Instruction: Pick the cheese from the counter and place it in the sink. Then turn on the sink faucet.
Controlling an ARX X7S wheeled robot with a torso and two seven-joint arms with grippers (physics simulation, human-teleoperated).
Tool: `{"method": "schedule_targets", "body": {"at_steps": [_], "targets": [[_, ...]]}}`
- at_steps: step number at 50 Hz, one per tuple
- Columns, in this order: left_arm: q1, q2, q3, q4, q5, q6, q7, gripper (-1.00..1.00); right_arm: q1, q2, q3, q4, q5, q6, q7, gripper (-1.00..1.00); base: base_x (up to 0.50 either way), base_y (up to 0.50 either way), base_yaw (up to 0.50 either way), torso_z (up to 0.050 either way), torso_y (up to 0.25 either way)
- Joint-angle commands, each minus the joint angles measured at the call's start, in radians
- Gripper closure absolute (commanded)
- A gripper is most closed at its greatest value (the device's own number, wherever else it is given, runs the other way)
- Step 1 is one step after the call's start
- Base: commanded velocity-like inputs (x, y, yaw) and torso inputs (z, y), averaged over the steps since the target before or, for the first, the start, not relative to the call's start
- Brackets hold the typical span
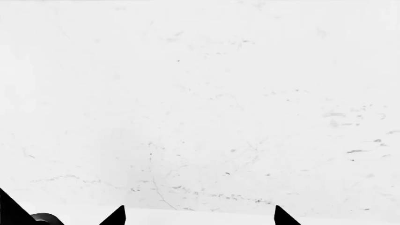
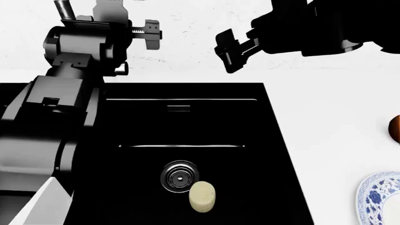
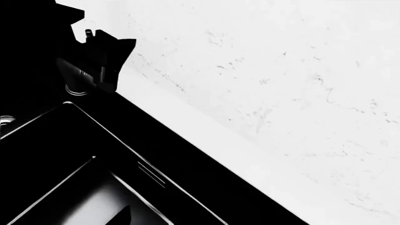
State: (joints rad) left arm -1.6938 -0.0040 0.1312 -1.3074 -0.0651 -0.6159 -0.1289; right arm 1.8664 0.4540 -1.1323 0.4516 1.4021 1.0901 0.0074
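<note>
The pale cream cheese [image 2: 203, 196] lies in the black sink [image 2: 275, 154], just beside the round metal drain [image 2: 179, 177]. My left gripper [image 2: 151, 34] is open and empty, raised above the sink's back left corner. In the left wrist view [image 1: 200, 218] it faces the veined wall. My right gripper [image 2: 229, 48] is open and empty, raised above the sink's back rim, right of centre. Only one of its fingertips [image 3: 122, 218] shows in the right wrist view, over the basin. A grey metal stub of the faucet [image 2: 62, 8] shows above my left arm. The rest is hidden.
The white counter [image 2: 337, 122] runs right of the sink. A round orange-brown fruit [image 2: 395, 129] sits at its right edge, and a blue-and-white plate [image 2: 380, 197] at the front right. The veined white wall [image 2: 187, 51] stands close behind both grippers.
</note>
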Motion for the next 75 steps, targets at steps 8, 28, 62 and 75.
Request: {"method": "schedule_targets", "body": {"at_steps": [8,28,62,75], "targets": [[0.015,0.001,0.020,-0.001,-0.032,-0.020,0.008,-1.00,-0.021,0.004,-0.005,0.001,-0.007,-0.016,-0.012,-1.00,0.00,0.00,0.00,0.000,0.000],[0.022,-0.001,-0.017,-0.001,-0.009,-0.044,-0.009,-1.00,-0.025,0.006,-0.004,-0.002,-0.008,-0.021,-0.021,-1.00,0.00,0.00,0.00,0.000,-0.052],[0.054,0.000,-0.012,-0.001,-0.011,-0.086,-0.005,-1.00,-0.031,0.011,0.002,-0.012,-0.002,-0.028,-0.021,-1.00,0.00,0.00,0.00,0.000,-0.047],[0.079,0.004,0.193,-0.001,-0.265,-0.075,0.081,-1.00,-0.032,0.004,-0.001,-0.003,-0.009,-0.034,-0.035,-1.00,0.00,0.00,0.00,0.000,0.000]]}}
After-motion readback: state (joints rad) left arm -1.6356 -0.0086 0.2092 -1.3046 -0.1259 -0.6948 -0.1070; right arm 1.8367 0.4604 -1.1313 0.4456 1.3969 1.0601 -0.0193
